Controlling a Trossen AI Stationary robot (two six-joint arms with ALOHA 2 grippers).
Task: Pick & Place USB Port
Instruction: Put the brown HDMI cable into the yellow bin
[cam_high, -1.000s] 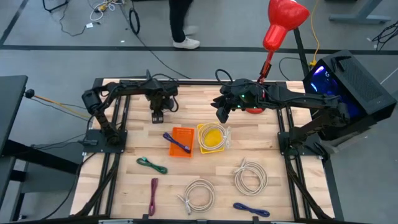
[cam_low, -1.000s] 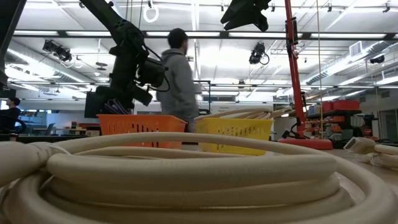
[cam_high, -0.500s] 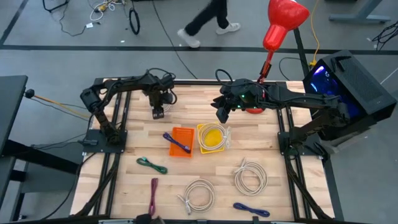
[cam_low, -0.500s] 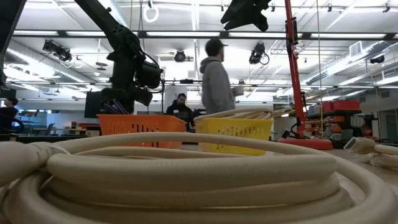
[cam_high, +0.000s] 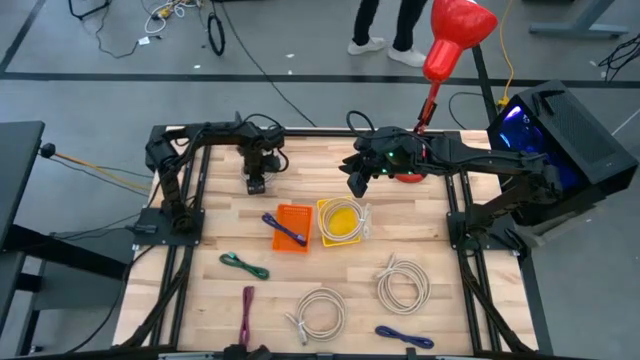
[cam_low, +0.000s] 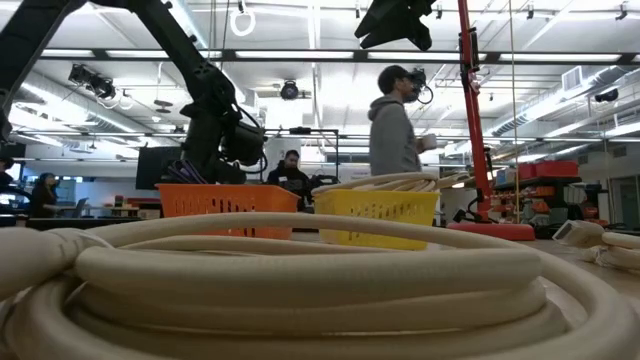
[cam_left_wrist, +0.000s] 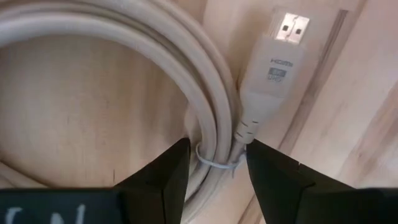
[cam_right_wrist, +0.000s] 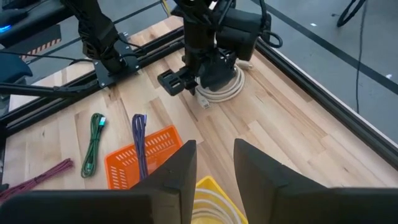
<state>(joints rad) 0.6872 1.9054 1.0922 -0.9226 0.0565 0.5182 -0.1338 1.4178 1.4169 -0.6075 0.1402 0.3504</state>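
Cable (cam_left_wrist: 186, 112): smooth white coil, flat plug | table (cam_left_wrist: 360, 93): pale wood

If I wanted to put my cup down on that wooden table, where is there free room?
Bare wood lies between the left gripper and the right gripper, and between the green cable and the orange basket. The near edge is crowded with white cable coils.

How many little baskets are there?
2. The orange basket sits in the middle with a purple cable in it. The yellow basket is right beside it, holding a coiled white cable. None seems hidden.
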